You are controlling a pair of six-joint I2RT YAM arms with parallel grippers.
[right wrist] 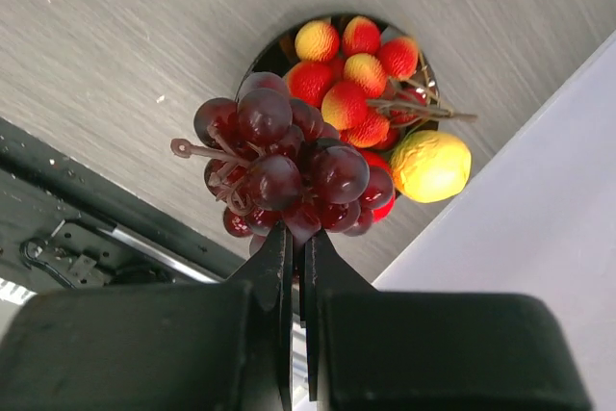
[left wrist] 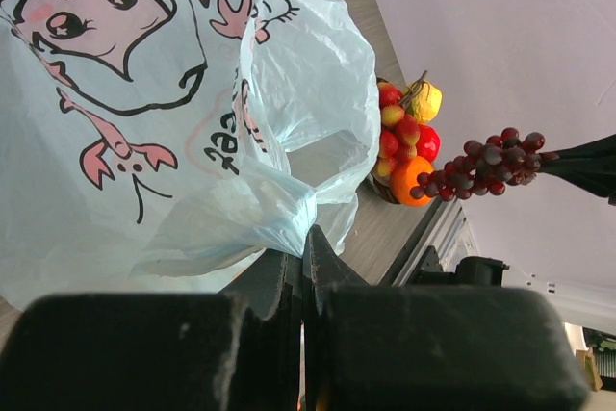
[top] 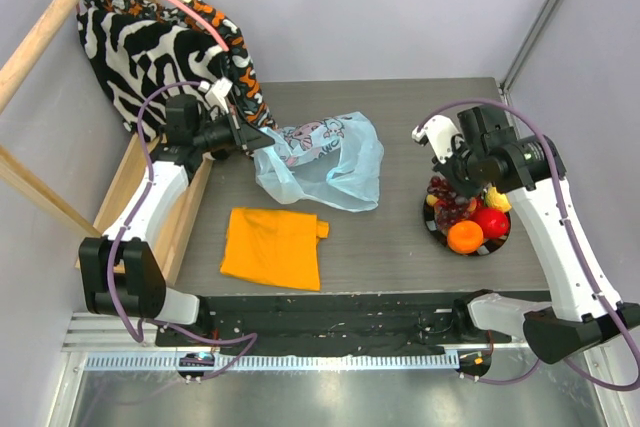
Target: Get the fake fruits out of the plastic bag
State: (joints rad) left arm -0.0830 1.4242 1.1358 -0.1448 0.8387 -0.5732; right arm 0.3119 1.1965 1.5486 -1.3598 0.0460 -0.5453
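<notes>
both grippers had their fingers pressed together. the left gripper [top: 262, 143] [left wrist: 306, 238] pinched a fold at the left edge of the bag, and the right gripper [top: 455, 187] [right wrist: 296, 238] pinched the stem end of the grape bunch, which hung in the air over the dish.

the grey wood-grain table [top: 400, 107] carried everything. a zebra-striped black and white cloth [top: 140, 47] was draped over a pale wooden frame [top: 50, 27] at the far left corner. the translucent pale blue plastic bag [top: 325, 162] [left wrist: 144, 141], printed with a pink cartoon figure, lay crumpled on the table left of centre, its loop handle slack towards the right. just nearer than it, a flat folded orange cloth [top: 272, 247] lay apart from the bag.

well apart from the bag, on the right side of the table, sat a round dark dish [top: 432, 225] [right wrist: 279, 45] with a black and white rim. the dark purple plastic grape bunch [top: 448, 205] [left wrist: 486, 166] [right wrist: 279, 166] was out of the bag, held just above the dish's left part. in the dish lay a round orange [top: 465, 237] [left wrist: 414, 180] at the near edge, a glossy red apple [top: 490, 222] [left wrist: 426, 141] beside it, a yellow lemon [top: 497, 199] [left wrist: 423, 101] [right wrist: 430, 166] at the right edge, and a cluster of small red and yellow strawberries [right wrist: 346, 74] [left wrist: 390, 117] packed together on thin brown stems.
</notes>
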